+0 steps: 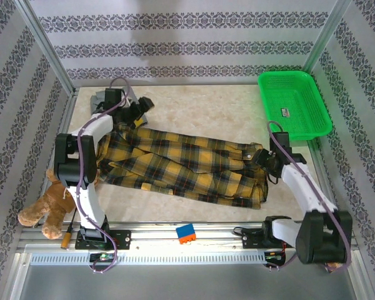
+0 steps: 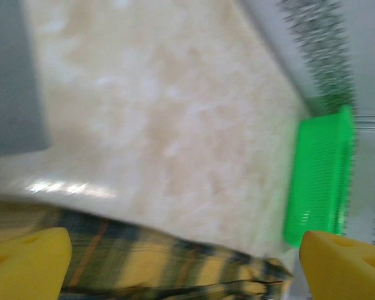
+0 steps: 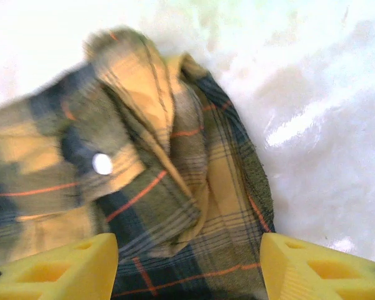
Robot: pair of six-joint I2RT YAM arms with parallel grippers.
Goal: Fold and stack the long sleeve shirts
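Here the yellow-and-black plaid flannel shirt [image 1: 187, 165] lies across the middle of the pale table [image 1: 200, 103], bunched into folds and reaching from the left arm's side to the right arm's side. In the right wrist view a white button [image 3: 102, 164] and thin red lines show on the crumpled cloth. The grey shirt [image 1: 99, 98] lies at the far left corner, partly hidden behind the left arm. The right gripper [image 1: 262, 157] stands over the flannel's right end, its yellow fingers [image 3: 56, 269] apart, with the cloth lying loose between them and not pinched. The left gripper [image 1: 136, 112] is above the flannel's far left edge, its fingers [image 2: 25, 262] spread wide and holding nothing. A green plastic basket [image 1: 295, 103] sits at the far right corner, apart from the flannel. A brown plush toy [image 1: 44, 206] lies at the table's left edge beside the left arm's base. A small blue-and-orange block [image 1: 186, 233] rests on the near rail between the two bases.
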